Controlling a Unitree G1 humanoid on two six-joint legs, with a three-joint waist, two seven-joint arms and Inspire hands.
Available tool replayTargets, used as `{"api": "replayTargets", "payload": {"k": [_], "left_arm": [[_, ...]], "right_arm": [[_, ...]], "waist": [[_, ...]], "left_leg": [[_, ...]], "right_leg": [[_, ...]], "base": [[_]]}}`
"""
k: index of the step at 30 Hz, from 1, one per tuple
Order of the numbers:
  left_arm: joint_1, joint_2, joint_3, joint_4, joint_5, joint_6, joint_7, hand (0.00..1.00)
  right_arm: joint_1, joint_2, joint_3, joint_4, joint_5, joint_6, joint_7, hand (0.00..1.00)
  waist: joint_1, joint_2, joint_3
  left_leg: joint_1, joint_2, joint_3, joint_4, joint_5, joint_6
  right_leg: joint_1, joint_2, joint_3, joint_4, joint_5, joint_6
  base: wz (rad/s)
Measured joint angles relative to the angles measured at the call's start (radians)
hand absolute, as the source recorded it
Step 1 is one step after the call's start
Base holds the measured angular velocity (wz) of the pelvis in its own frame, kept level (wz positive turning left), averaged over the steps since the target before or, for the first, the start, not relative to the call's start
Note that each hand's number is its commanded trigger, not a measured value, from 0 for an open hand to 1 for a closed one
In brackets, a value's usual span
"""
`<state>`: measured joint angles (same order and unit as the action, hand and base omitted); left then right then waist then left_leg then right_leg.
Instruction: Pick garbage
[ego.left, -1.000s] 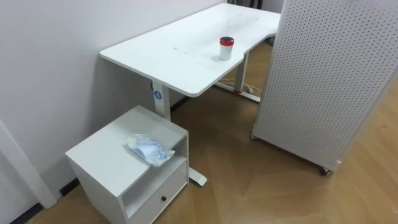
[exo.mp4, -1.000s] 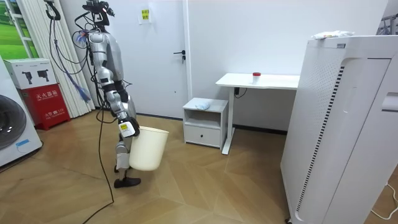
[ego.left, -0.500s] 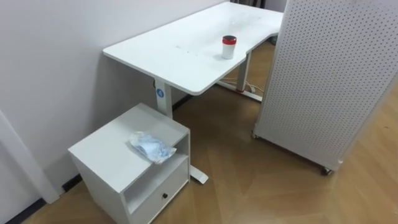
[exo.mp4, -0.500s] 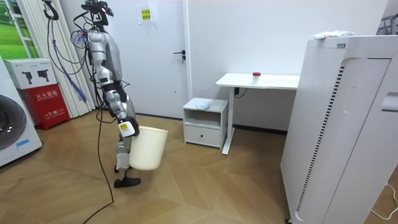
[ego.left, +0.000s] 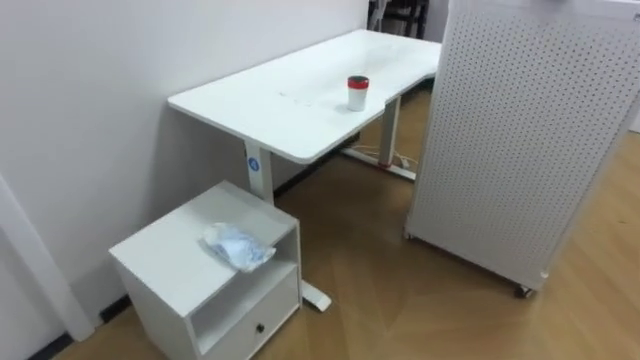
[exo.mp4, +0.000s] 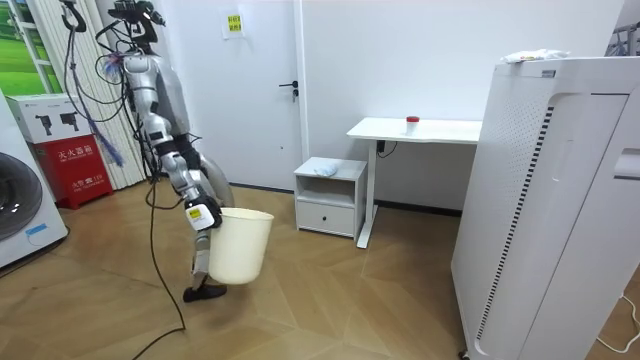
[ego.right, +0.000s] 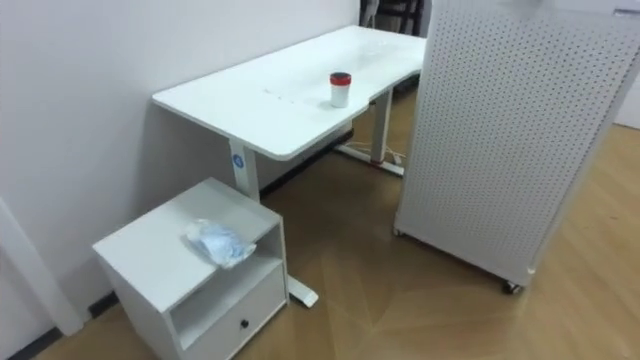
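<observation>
A crumpled bluish-white wad of garbage (ego.left: 238, 245) lies on top of a low white cabinet (ego.left: 170, 250), near its front right corner. A white cup with a red lid (ego.left: 357, 92) stands on the white desk (ego.left: 290, 95) behind it. In the room view I stand a couple of metres to the left of the cabinet (exo.mp4: 331, 195), facing it. My right hand (exo.mp4: 203, 213) is at the rim of a cream wastebasket (exo.mp4: 240, 248), which hangs off the floor beside my legs. More crumpled litter (exo.mp4: 535, 56) lies on top of the tall perforated partition.
A tall white perforated partition on wheels (ego.left: 520, 140) stands right of the desk, with open wooden floor (ego.left: 400, 300) between it and the cabinet. The white wall (ego.left: 90, 90) runs behind the cabinet and desk. A washing machine (exo.mp4: 25, 200) and a red box (exo.mp4: 75, 165) stand behind me.
In the room view my upper body has shifted to the view's left and the wastebasket has swung slightly right. The eye view has shifted a little; the wad and cup lie as before.
</observation>
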<state>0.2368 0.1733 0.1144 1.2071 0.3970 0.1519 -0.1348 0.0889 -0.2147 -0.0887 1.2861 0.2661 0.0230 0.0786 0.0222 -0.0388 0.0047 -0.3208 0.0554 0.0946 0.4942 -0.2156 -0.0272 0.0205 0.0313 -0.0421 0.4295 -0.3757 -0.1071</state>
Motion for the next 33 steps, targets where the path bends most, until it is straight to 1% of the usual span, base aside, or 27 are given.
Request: {"api": "replayTargets", "payload": {"k": [1, 2, 3, 5, 6, 8, 10, 11, 12, 13, 14, 15, 16, 18, 19, 20, 22, 23, 24, 25, 27, 28, 29, 30, 31, 32, 33], "left_arm": [[0.005, 0.001, 0.0, 0.0, 0.0, 0.001, 0.003, 0.0], [0.012, 0.002, 0.0, 0.001, -0.001, 0.001, 0.007, 0.0], [0.012, 0.001, 0.0, 0.0, -0.001, -0.003, 0.008, 0.0], [0.016, 0.001, 0.0, -0.004, -0.002, -0.017, 0.011, 0.0], [0.007, 0.001, 0.003, -0.011, -0.003, -0.027, 0.016, 0.0], [-0.006, 0.001, 0.003, -0.023, -0.005, -0.035, 0.02, 0.0], [-0.01, 0.0, 0.002, -0.024, -0.029, -0.049, 0.026, 0.0], [-0.014, -0.003, 0.003, -0.021, -0.049, -0.053, 0.026, 0.0], [-0.033, -0.003, 0.001, -0.02, -0.054, -0.057, 0.025, 0.0], [-0.045, -0.003, 0.001, -0.019, -0.054, -0.059, 0.027, 0.0], [-0.069, -0.003, -0.001, -0.018, -0.067, -0.067, 0.036, 0.0], [-0.089, -0.005, -0.002, -0.016, -0.09, -0.069, 0.04, 0.0], [-0.093, -0.004, -0.002, -0.013, -0.091, -0.069, 0.041, 0.0], [-0.122, 0.002, -0.014, -0.01, -0.107, -0.071, 0.059, 0.0], [-0.125, 0.005, -0.021, -0.011, -0.112, -0.072, 0.063, 0.0], [-0.143, 0.008, -0.026, -0.01, -0.119, -0.079, 0.07, 0.0], [-0.163, 0.011, -0.04, -0.019, -0.131, -0.092, 0.094, 0.0], [-0.165, 0.011, -0.043, -0.028, -0.131, -0.103, 0.112, 0.0], [-0.168, 0.016, -0.063, -0.031, -0.131, -0.114, 0.134, 0.0], [-0.169, 0.017, -0.068, -0.031, -0.131, -0.119, 0.146, 0.0], [-0.175, 0.017, -0.082, -0.031, -0.136, -0.134, 0.17, 0.0], [-0.177, 0.017, -0.086, -0.03, -0.151, -0.139, 0.174, 0.0], [-0.185, 0.018, -0.097, -0.03, -0.172, -0.147, 0.182, 0.0], [-0.191, 0.017, -0.107, -0.03, -0.179, -0.156, 0.188, 0.0], [-0.193, 0.017, -0.115, -0.03, -0.188, -0.158, 0.189, 0.0], [-0.198, 0.015, -0.127, -0.03, -0.19, -0.161, 0.191, 0.0], [-0.203, 0.012, -0.133, -0.031, -0.189, -0.17, 0.193, 0.0]], "right_arm": [[0.003, 0.001, 0.001, 0.0, 0.0, 0.0, -0.003, 1.0], [0.011, 0.001, 0.001, 0.0, 0.0, 0.001, -0.006, 1.0], [0.023, -0.001, -0.001, 0.001, -0.001, 0.001, -0.017, 1.0], [0.039, -0.003, -0.007, 0.004, -0.002, 0.0, -0.029, 1.0], [0.04, -0.004, -0.012, 0.008, -0.002, -0.001, -0.034, 1.0], [0.04, -0.004, -0.011, 0.004, -0.004, -0.003, -0.042, 1.0], [0.042, -0.005, -0.01, -0.001, -0.024, -0.001, -0.053, 1.0], [0.042, -0.009, -0.01, -0.006, -0.032, 0.0, -0.058, 1.0], [0.05, -0.012, -0.01, -0.013, -0.032, 0.001, -0.064, 1.0], [0.049, -0.013, -0.01, -0.012, -0.032, 0.003, -0.067, 1.0], [0.041, -0.015, -0.01, -0.011, -0.033, 0.003, -0.072, 1.0], [0.02, -0.016, -0.004, -0.012, -0.038, 0.002, -0.079, 1.0], [0.014, -0.015, -0.002, -0.013, -0.04, 0.0, -0.079, 1.0], [-0.011, -0.014, 0.01, -0.02, -0.038, 0.0, -0.079, 1.0], [-0.015, -0.014, 0.008, -0.026, -0.038, -0.001, -0.079, 1.0], [-0.018, -0.014, 0.008, -0.039, -0.038, -0.004, -0.08, 1.0], [-0.019, -0.015, 0.01, -0.047, -0.039, -0.016, -0.081, 1.0], [-0.021, -0.014, 0.018, -0.052, -0.034, -0.027, -0.078, 1.0], [-0.022, -0.014, 0.028, -0.071, -0.031, -0.028, -0.076, 1.0], [-0.022, -0.014, 0.028, -0.081, -0.026, -0.03, -0.077, 1.0], [-0.022, -0.014, 0.029, -0.098, 0.0, -0.043, -0.083, 1.0], [-0.02, -0.013, 0.031, -0.102, 0.008, -0.044, -0.084, 1.0], [-0.018, -0.011, 0.036, -0.106, 0.021, -0.044, -0.088, 1.0], [-0.021, -0.005, 0.037, -0.106, 0.038, -0.048, -0.09, 1.0], [-0.022, -0.002, 0.041, -0.106, 0.042, -0.052, -0.09, 1.0], [-0.022, 0.002, 0.056, -0.105, 0.043, -0.06, -0.088, 1.0], [-0.023, 0.007, 0.066, -0.099, 0.043, -0.067, -0.091, 1.0]], "waist": [[0.002, -0.001, -0.0004], [0.0, -0.002, 0.0], [-0.015, -0.005, -0.0034], [-0.029, -0.015, -0.0112], [-0.028, -0.023, -0.009], [-0.019, -0.019, -0.0021], [-0.018, -0.022, 0.0053], [-0.017, -0.002, -0.0013], [-0.02, -0.001, -0.0102], [-0.017, -0.001, -0.0105], [-0.016, -0.006, -0.004], [-0.013, -0.007, -0.0028], [-0.015, -0.007, -0.003], [-0.015, -0.02, -0.0017], [-0.017, -0.024, 0.0], [-0.023, -0.03, 0.0037], [-0.02, -0.029, 0.0033], [-0.015, -0.015, -0.0015], [-0.013, -0.009, 0.0], [-0.013, -0.002, 0.0037], [-0.017, 0.019, 0.0069], [-0.018, 0.022, 0.0069], [-0.024, 0.023, 0.0063], [-0.024, 0.021, 0.006], [-0.025, 0.019, 0.0055], [-0.032, 0.018, 0.0037], [-0.048, 0.018, -0.0018]], "left_leg": [[-0.013, 0.0, 0.001, -0.031, 0.044, 0.004], [-0.022, -0.001, 0.002, -0.083, 0.116, 0.006], [-0.017, -0.007, 0.008, -0.106, 0.172, 0.021], [-0.002, -0.033, 0.019, -0.103, 0.181, 0.049], [-0.001, -0.035, 0.031, -0.075, 0.161, 0.056], [-0.014, -0.03, 0.038, -0.006, 0.124, 0.063], [-0.043, -0.027, 0.054, 0.096, 0.086, 0.076], [-0.05, -0.028, 0.062, 0.114, 0.045, 0.079], [-0.043, -0.028, 0.065, 0.102, 0.009, 0.079], [-0.041, -0.033, 0.073, 0.097, -0.007, 0.078], [-0.046, -0.04, 0.099, 0.104, -0.029, 0.089], [-0.046, -0.05, 0.111, 0.108, -0.041, 0.097], [-0.043, -0.055, 0.115, 0.109, -0.047, 0.102], [-0.02, -0.088, 0.116, 0.102, -0.067, 0.119], [-0.01, -0.099, 0.116, 0.095, -0.07, 0.124], [0.01, -0.115, 0.117, 0.089, -0.077, 0.136], [0.039, -0.122, 0.113, 0.07, -0.091, 0.144], [0.065, -0.121, 0.098, 0.042, -0.093, 0.147], [0.087, -0.117, 0.09, 0.012, -0.091, 0.145], [0.097, -0.111, 0.087, 0.002, -0.09, 0.145], [0.116, -0.084, 0.065, -0.022, -0.091, 0.14], [0.118, -0.078, 0.055, -0.028, -0.09, 0.138], [0.126, -0.071, 0.041, -0.045, -0.086, 0.13], [0.136, -0.068, 0.031, -0.065, -0.082, 0.123], [0.142, -0.068, 0.025, -0.073, -0.08, 0.119], [0.148, -0.067, 0.0, -0.081, -0.08, 0.108], [0.153, -0.063, -0.023, -0.089, -0.077, 0.094]], "right_leg": [[0.002, -0.004, 0.0, 0.0, -0.002, 0.002], [0.015, -0.009, 0.005, -0.007, -0.007, 0.012], [0.036, -0.015, 0.005, -0.03, -0.015, 0.023], [0.06, -0.04, -0.001, -0.059, -0.021, 0.039], [0.076, -0.049, -0.008, -0.078, -0.014, 0.051], [0.105, -0.056, -0.016, -0.112, -0.001, 0.07], [0.149, -0.066, -0.009, -0.149, -0.001, 0.07], [0.17, -0.066, -0.008, -0.157, -0.004, 0.074], [0.158, -0.071, -0.016, -0.14, -0.02, 0.086], [0.145, -0.079, -0.017, -0.122, -0.037, 0.091], [0.118, -0.099, -0.018, -0.08, -0.067, 0.102], [0.097, -0.116, -0.022, -0.036, -0.076, 0.117], [0.089, -0.123, -0.032, -0.009, -0.077, 0.119], [0.03, -0.174, -0.083, 0.173, -0.071, 0.142], [0.013, -0.19, -0.09, 0.228, -0.061, 0.158], [-0.024, -0.214, -0.104, 0.328, -0.025, 0.172], [-0.07, -0.231, -0.112, 0.444, 0.064, 0.164], [-0.103, -0.228, -0.113, 0.499, 0.145, 0.163], [-0.143, -0.23, -0.11, 0.547, 0.153, 0.163], [-0.164, -0.229, -0.112, 0.555, 0.133, 0.162], [-0.255, -0.205, -0.124, 0.485, 0.064, 0.155], [-0.271, -0.197, -0.125, 0.434, 0.056, 0.153], [-0.293, -0.183, -0.119, 0.307, 0.056, 0.151], [-0.304, -0.178, -0.118, 0.162, 0.068, 0.147], [-0.304, -0.174, -0.115, 0.087, 0.086, 0.147], [-0.302, -0.156, -0.099, -0.006, 0.173, 0.156], [-0.289, -0.144, -0.102, -0.035, 0.215, 0.153]], "base": [[-0.33], [-0.09], [0.05], [0.11], [-0.04], [-0.15], [-0.22], [0.0], [0.17], [0.22], [0.0], [-0.05], [0.0], [0.18], [0.35], [0.37], [0.2], [0.0], [0.0], [-0.06], [0.12], [0.35], [0.36], [0.29], [0.35], [0.54], [0.5]]}}
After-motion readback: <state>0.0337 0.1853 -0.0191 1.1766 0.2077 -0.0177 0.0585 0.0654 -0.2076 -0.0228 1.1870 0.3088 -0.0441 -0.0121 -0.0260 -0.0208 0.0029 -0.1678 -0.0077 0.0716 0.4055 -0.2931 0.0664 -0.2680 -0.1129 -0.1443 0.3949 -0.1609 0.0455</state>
